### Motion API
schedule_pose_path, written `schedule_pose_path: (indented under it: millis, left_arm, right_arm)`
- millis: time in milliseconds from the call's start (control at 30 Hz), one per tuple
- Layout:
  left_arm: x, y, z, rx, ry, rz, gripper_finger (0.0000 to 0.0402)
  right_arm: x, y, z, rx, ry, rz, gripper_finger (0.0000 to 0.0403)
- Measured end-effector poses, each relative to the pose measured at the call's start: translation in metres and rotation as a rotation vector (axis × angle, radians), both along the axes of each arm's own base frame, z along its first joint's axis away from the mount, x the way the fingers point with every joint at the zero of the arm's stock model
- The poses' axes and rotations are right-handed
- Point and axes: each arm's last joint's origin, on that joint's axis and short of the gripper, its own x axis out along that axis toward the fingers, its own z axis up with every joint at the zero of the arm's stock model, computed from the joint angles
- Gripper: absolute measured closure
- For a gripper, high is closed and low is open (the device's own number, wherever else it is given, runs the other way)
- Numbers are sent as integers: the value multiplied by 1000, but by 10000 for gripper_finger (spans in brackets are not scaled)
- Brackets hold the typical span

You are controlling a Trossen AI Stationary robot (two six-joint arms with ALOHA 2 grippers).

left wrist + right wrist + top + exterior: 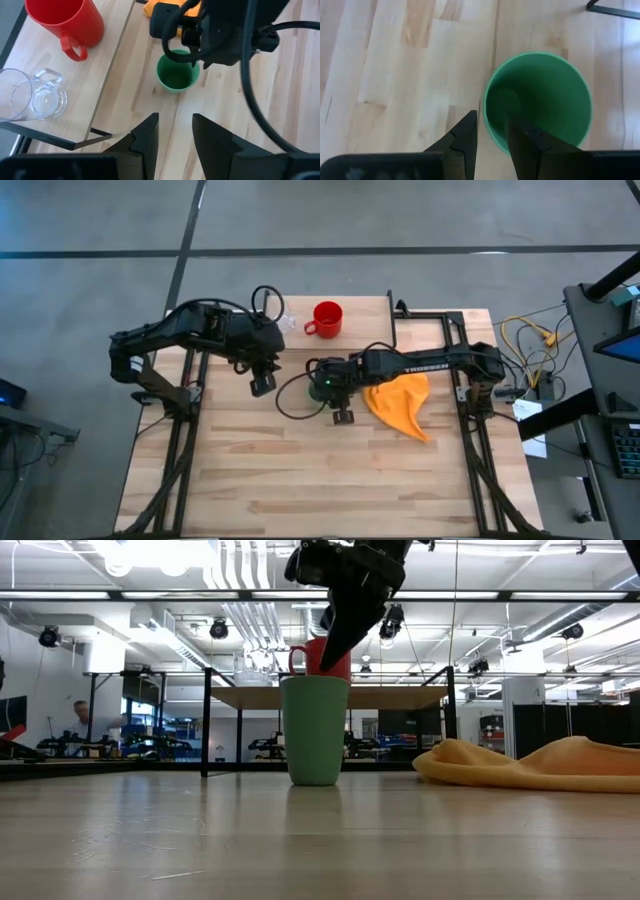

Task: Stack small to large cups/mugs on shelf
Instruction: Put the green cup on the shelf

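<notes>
The right gripper [491, 135] hangs directly over the green cup [538, 102], its jaws narrowly parted and straddling the cup's near rim, one finger outside the wall and one over the mouth. They do not look closed on the rim yet. The cup stands upright on the worktop [300, 470], in front of the shelf [360, 315], with the orange cloth [400, 402] lying just beside it.

The left gripper [175, 132] hovers near the shelf's front edge, jaws apart by a moderate gap and holding nothing, pointed toward the green cup.

The step in hand appears to be the pick-up of the green cup, the largest vessel. The next move likely calls for lowering a little, pinching the rim wall firmly, then lifting straight up so the cup does not tip, and carrying it over to the shelf.

Counted: one green cup on the worktop; one red mug [67, 22] with a handle, upright on the shelf; one small clear cup [45, 97] beside it on the shelf; one cloth; one shelf; two arms.
</notes>
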Motion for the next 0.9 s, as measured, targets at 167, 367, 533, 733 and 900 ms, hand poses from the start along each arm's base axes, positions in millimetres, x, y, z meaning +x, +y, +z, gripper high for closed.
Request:
schedule_pose_path:
  millis: [167, 367, 533, 733, 900]
  left_arm:
    - [0, 0, 0, 9, 0, 6, 297]
    - [0, 0, 0, 9, 1, 6, 297]
    - [0, 0, 0, 9, 0, 6, 297]
    - [0, 0, 0, 11, 0, 7, 297]
    - [0, 0, 0, 12, 0, 8, 297]
  right_arm:
    - [0, 0, -1, -3, 1, 5, 312]
    - [-1, 0, -4, -3, 8, 5, 312]
    - [-2, 0, -11, -2, 25, 5, 312]
    - [-5, 0, -22, 0, 46, 8, 312]
    - [-3, 0, -30, -1, 18, 9, 313]
